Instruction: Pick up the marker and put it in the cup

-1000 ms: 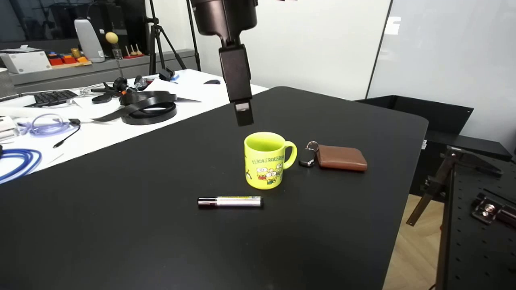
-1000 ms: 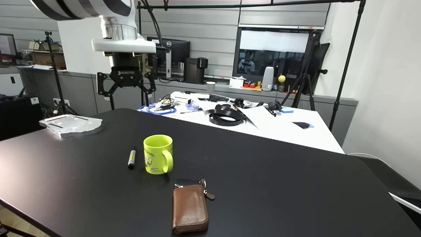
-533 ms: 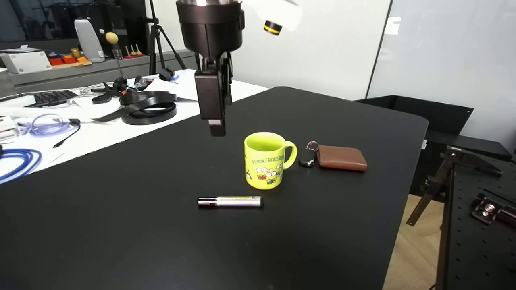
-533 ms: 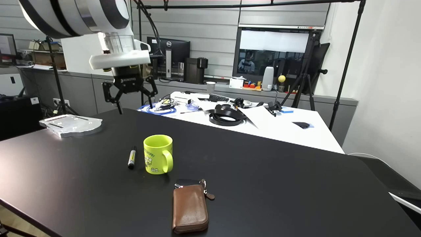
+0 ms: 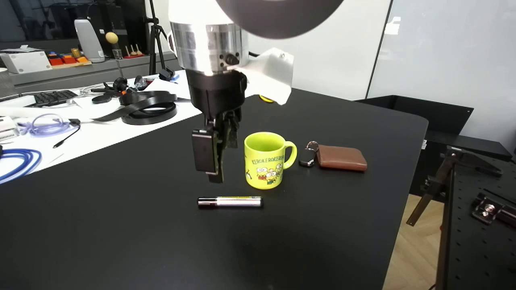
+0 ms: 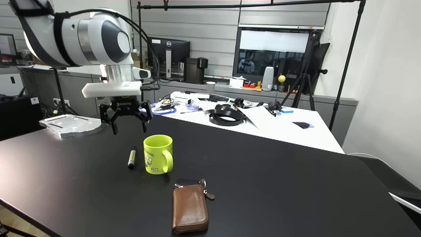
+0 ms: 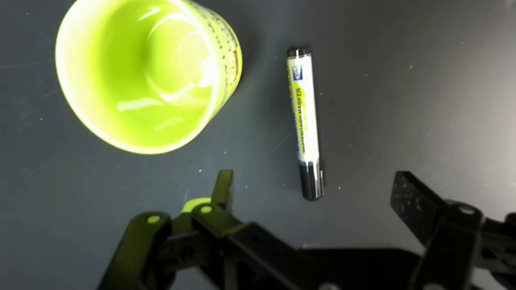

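Observation:
The marker, white-barrelled with a black cap, lies on the dark table in both exterior views point(image 5: 238, 201) point(image 6: 132, 158) and in the wrist view point(image 7: 305, 117). The yellow-green mug stands upright beside it in both exterior views point(image 5: 264, 161) point(image 6: 158, 154), and its inside looks empty in the wrist view point(image 7: 141, 76). My gripper point(image 6: 130, 131) is open and empty, pointing down above the table. In the wrist view the marker's cap end lies in line with the gap between the spread fingers point(image 7: 417, 201). In an exterior view the gripper point(image 5: 224, 162) hangs above the cap end.
A brown leather pouch with a key ring point(image 5: 342, 158) lies near the mug's handle. A flat metal plate point(image 6: 72, 125) lies on the table near the arm. A white desk point(image 6: 283, 131) with cables and black straps adjoins the dark table.
My gripper first shifted sideways and tilted, then came down towards the table and straightened. It stays open. The marker, mug and pouch have not moved.

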Robot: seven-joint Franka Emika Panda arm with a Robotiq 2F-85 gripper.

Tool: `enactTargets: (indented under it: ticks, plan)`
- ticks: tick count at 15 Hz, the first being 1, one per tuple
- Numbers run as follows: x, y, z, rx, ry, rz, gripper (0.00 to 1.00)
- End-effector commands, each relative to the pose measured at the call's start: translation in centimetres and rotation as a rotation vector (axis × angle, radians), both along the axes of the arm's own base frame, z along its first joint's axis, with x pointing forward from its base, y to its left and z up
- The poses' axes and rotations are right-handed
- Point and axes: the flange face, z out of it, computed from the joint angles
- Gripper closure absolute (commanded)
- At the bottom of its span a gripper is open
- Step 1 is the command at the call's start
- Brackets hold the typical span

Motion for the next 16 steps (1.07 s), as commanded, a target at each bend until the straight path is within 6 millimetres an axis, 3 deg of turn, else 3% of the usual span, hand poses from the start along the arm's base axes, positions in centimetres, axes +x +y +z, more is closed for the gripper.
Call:
enactTargets:
  ticks: [1, 16]
  plan:
    - [-0.2, 0.0, -0.8, 0.005, 0.019, -0.01, 0.0]
    - [-0.2, -0.8, -5.8, 0.002, 0.125, 0.001, 0.0]
